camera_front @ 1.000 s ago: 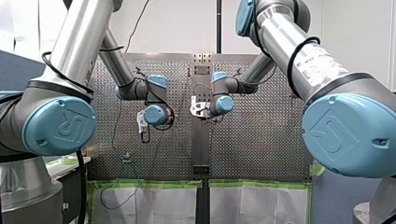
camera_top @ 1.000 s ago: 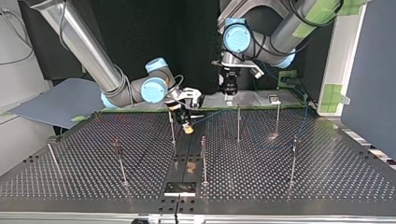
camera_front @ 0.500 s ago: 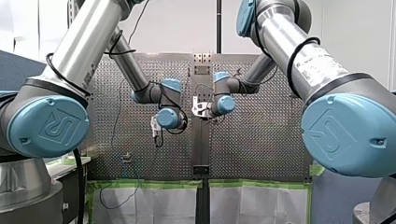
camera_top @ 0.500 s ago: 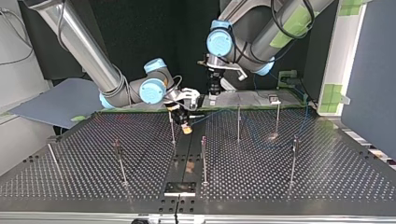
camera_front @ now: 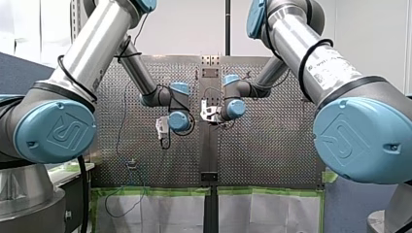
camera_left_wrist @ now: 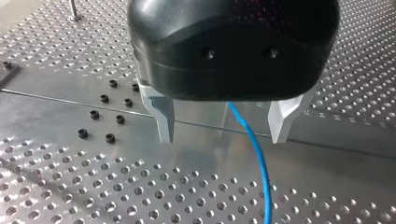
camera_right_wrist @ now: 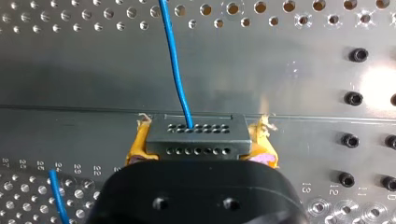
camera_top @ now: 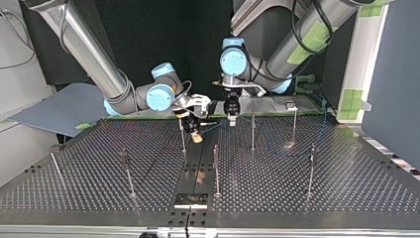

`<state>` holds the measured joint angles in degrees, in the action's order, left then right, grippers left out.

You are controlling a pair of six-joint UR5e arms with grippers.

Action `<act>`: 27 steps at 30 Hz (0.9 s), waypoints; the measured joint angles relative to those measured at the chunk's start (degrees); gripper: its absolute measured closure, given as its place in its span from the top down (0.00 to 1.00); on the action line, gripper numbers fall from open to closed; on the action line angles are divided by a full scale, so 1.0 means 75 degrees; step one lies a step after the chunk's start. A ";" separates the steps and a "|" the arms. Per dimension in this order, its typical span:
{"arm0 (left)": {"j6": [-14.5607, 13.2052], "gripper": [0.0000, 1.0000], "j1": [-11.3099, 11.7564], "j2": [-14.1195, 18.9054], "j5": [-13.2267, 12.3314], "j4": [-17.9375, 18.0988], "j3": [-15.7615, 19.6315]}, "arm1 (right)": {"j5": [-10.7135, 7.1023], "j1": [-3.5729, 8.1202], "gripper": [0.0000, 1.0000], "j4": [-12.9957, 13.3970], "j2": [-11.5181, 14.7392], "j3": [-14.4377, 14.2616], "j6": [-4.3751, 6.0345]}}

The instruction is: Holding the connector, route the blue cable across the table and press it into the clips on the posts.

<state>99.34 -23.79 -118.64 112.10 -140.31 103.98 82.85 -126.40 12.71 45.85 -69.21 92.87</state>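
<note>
My right gripper (camera_right_wrist: 198,145) is pinching the small dark grey rectangular connector (camera_right_wrist: 196,134) with rows of pin holes, yellow pads (camera_right_wrist: 136,148) clamped on its two short ends. The thin blue cable (camera_right_wrist: 175,60) leaves the holed face and runs straight ahead of the gripper over the perforated metal table (camera_right_wrist: 70,56).

My left gripper (camera_left_wrist: 223,120) is spread. Its metal fingers (camera_left_wrist: 163,116) stand well apart and the cable passes between them, touching neither as far as I can tell.

In the top view the left gripper (camera_top: 231,118) sits at 3 o'clock of the right gripper (camera_top: 196,133), near it. Both are at 12 o'clock of the table's middle. Of the slim metal posts (camera_top: 252,131), one is at 4 o'clock of the left gripper and one just beside the right gripper at its 9 o'clock. The rest lie spread over the table. The clips are too small to make out.

Handling, my guess:
- **Connector:** hard, rigid and light, so the end-on pinch suits it.
- **Cable:** light, soft, a bit springy and probably slick-jacketed. It will sag, and should slide through loosely closed fingers.
- **Where to hold:** take the cable a short way from the connector, beside the next post. Never tug where it enters the connector, which is likely the weak spot.
- **Posts:** they look thin and may flex under pressing.
</note>
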 joint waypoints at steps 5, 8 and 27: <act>0.0045 1.00 0.0027 -0.0032 -0.0216 -0.0104 -0.0034 | -0.0006 0.0014 0.00 0.0006 0.0001 0.0003 -0.0003; 0.0052 1.00 0.0086 -0.0137 -0.0250 -0.0243 -0.0083 | -0.0007 0.0016 0.00 0.0006 0.0001 0.0004 -0.0005; 0.0067 1.00 0.0186 -0.0613 -0.0216 -0.0581 -0.0622 | -0.0029 0.0029 0.00 -0.0006 0.0007 0.0008 -0.0002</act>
<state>99.84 -22.40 -123.23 110.48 -144.67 99.31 82.63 -126.18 12.66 45.90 -69.15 92.86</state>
